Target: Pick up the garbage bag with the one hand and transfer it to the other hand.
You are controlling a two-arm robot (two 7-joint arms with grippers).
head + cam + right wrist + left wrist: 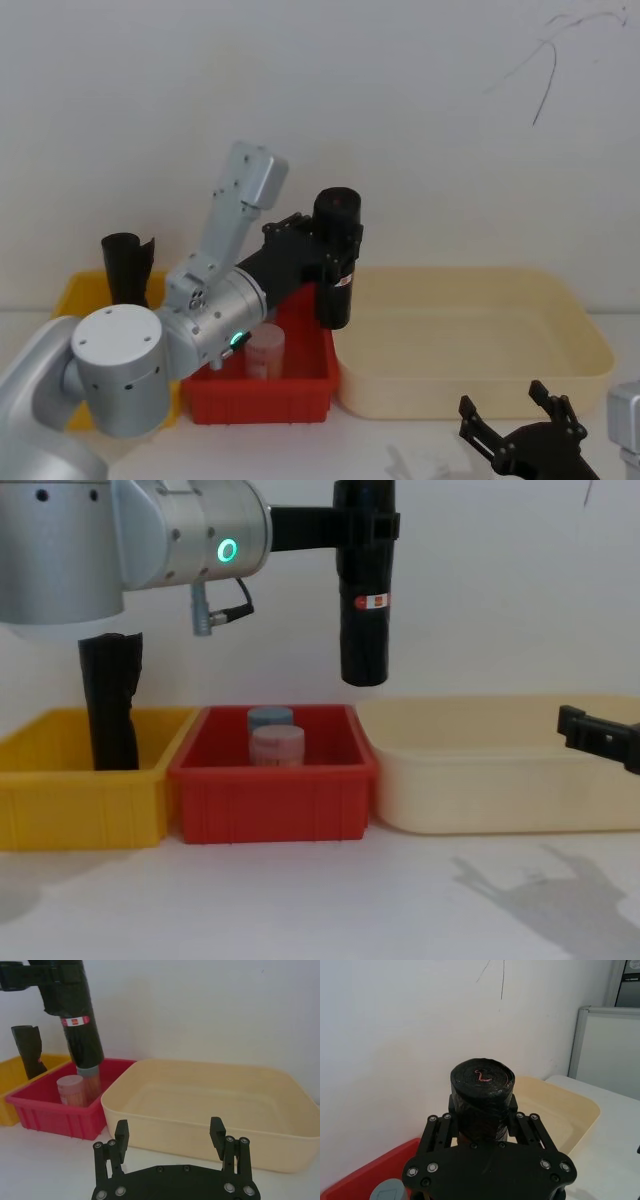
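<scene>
**Bag in the air, hand-over yet to come**

The pick-up looks done and the transfer has not begun. The left gripper (366, 525) is pinching the garbage bag (365, 590) near its top end. One finger sits on each side of the glossy roll, and the red-and-white label band is just below the grip. The roll hangs close to upright, clear of everything. Its lower end is above the far right part of the red bin (270, 800), close to where that bin meets the cream tray (480, 790). It hangs to the right of the two small jars (277, 745) in the bin and touches neither.

The left arm reaches in from the near left. In the chest view its forearm runs roughly level, with the teal ring lit, and the gripper points right across the bins. The matt black roll (110, 700) stands apart in the yellow bin (80, 800) at far left.

The right gripper (169, 1127) sits low at the near right, just in front of the cream tray above the surface. Its fingers are spread and it holds nothing. It is well apart from the bag.

In my judgement, the next move calls for bringing the two grippers together. The bag should travel right over the tray, or the right gripper should rise towards it. The right gripper's spread fingers should then go around the bare lower length of the roll, below the label. The right gripper ought to press shut before the left one lets go, or the smooth roll could drop into a bin.
</scene>
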